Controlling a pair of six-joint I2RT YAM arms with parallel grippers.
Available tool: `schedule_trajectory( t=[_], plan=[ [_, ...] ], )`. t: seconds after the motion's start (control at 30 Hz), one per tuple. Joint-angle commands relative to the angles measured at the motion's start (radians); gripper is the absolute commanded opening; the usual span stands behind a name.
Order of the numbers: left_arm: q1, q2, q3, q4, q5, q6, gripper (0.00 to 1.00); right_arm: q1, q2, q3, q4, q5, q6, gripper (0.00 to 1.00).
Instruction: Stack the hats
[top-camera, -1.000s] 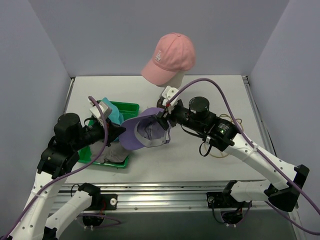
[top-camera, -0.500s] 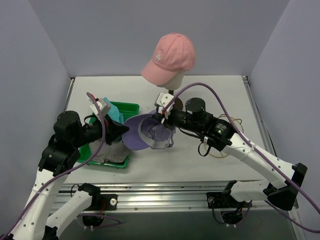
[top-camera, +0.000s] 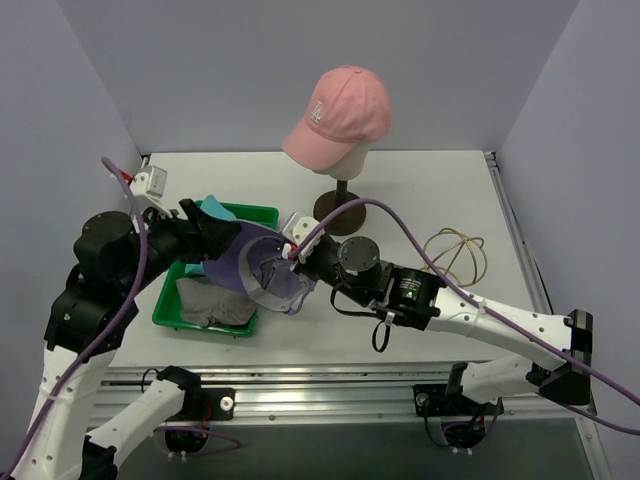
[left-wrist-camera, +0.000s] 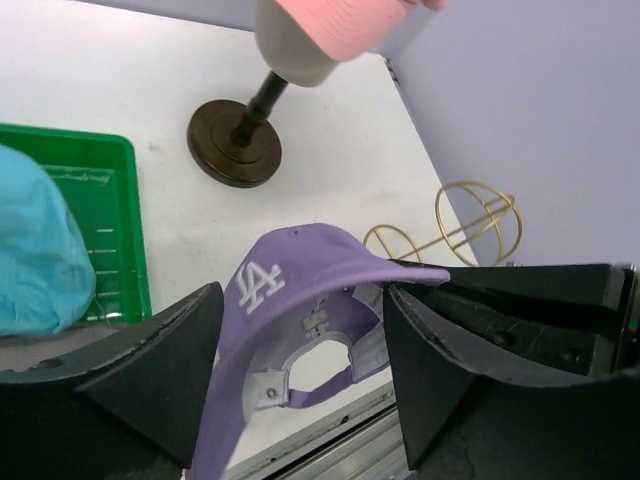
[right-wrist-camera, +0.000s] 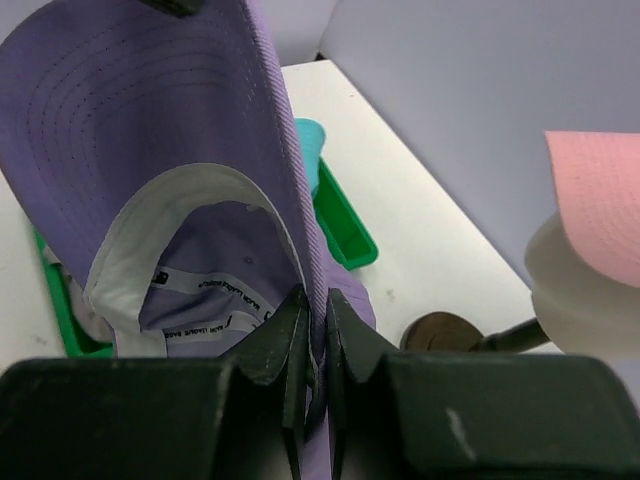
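Hats, top view: lavender cap (top-camera: 262, 278) held up at centre left, just right of the green tray (top-camera: 262, 213); teal hat (top-camera: 213, 208) at the tray's upper left; grey hat (top-camera: 215, 305) lying in the tray; pink cap (top-camera: 340, 112) on the mannequin head (top-camera: 345, 160), upper centre.
Left wrist view: left gripper (left-wrist-camera: 302, 305) spread wide, lavender cap showing in the gap between its fingers.
Right wrist view: right gripper (right-wrist-camera: 315, 310) pinching the lavender cap's edge at lower centre; pink cap at the right edge.
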Motion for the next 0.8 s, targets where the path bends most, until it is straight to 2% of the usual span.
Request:
schedule_trajectory(
  t=[0.0, 0.1, 0.23, 0.4, 0.57, 0.77],
  plan=[
    [0.001, -0.015, 0.072, -0.136, -0.176, -0.172, 0.74, 0.026, 0.024, 0.049, 0.139, 0.232, -0.048, 0.00],
    [0.001, -0.018, 0.139, -0.223, -0.288, -0.255, 0.82, 0.035, 0.075, 0.086, 0.141, 0.307, -0.079, 0.00],
    [0.001, -0.015, 0.213, -0.324, -0.345, -0.373, 0.93, 0.053, 0.101, 0.091, 0.188, 0.375, -0.104, 0.00],
    [0.002, -0.002, 0.184, -0.320, -0.238, -0.574, 0.93, 0.084, 0.132, 0.124, 0.235, 0.413, -0.102, 0.00],
    [0.002, 0.035, 0.100, -0.182, -0.068, -0.691, 0.92, 0.144, 0.205, 0.158, 0.273, 0.488, -0.156, 0.00],
    [0.002, 0.055, 0.121, -0.193, -0.132, -0.735, 0.92, 0.188, 0.238, 0.165, 0.294, 0.532, -0.219, 0.00]
  ],
)
